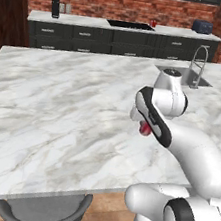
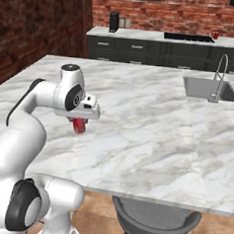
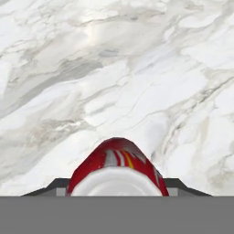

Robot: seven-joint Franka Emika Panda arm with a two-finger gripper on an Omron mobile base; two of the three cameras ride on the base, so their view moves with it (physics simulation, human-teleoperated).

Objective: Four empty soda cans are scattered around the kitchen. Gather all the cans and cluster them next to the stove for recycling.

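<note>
Claw (image 3: 117, 189) — soda can (image 3: 117, 169) between fingertips

We see a smooth, glossy white-and-grey marble island (image 1: 58, 104), a red metal soda can (image 3: 117, 171) and a rough red-brick wall (image 2: 41, 19).

A kitchen: marble island (image 1: 56, 114) with sink (image 2: 202, 88), brick wall (image 1: 123, 8), dark cabinets (image 1: 93, 39), black stove (image 1: 130, 25).

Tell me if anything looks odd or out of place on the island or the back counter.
Nothing is spilled or damaged. One soda can hangs above the marble island, gripped in the end effector, rather than standing on it. Another red can already sits on the back counter beside the stove. The rest looks tidy.
</note>
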